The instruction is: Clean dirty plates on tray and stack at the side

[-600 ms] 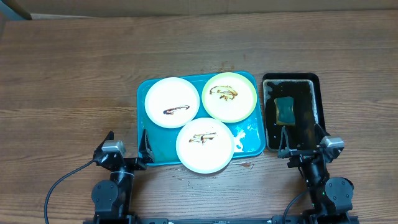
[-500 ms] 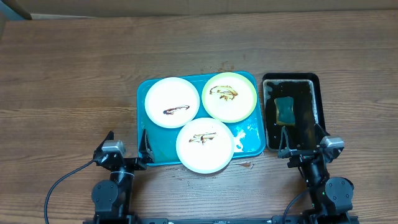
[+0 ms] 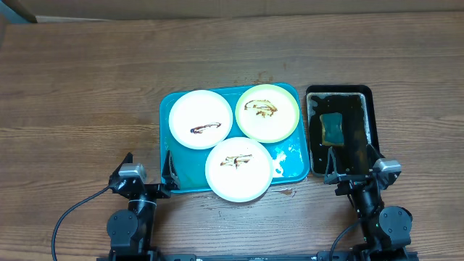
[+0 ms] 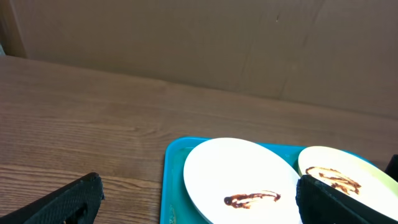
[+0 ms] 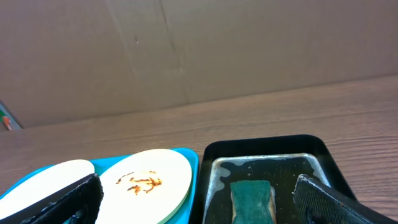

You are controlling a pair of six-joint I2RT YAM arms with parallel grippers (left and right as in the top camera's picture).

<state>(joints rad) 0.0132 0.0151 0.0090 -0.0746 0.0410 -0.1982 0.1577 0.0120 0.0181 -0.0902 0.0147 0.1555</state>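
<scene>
Overhead view: three smeared plates lie on the teal tray (image 3: 290, 165): a white plate (image 3: 201, 119) on the left, a yellow-green plate (image 3: 267, 111) on the right, and a second white plate (image 3: 239, 169) overhanging the near rim. The left claw (image 3: 148, 163) and right claw (image 3: 349, 161) rest at the bench's near edge, fingers wide apart, empty. Judgement: cleaning not begun. The next move calls for the right claw to take the sponge (image 3: 332, 129) from the black tray (image 3: 362, 94).

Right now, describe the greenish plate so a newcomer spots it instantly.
Find the teal tray mid-table. The plate sits in its far right corner, beside the black tray holding the sponge. It alone is pale yellow-green; the other two plates are white.
</scene>
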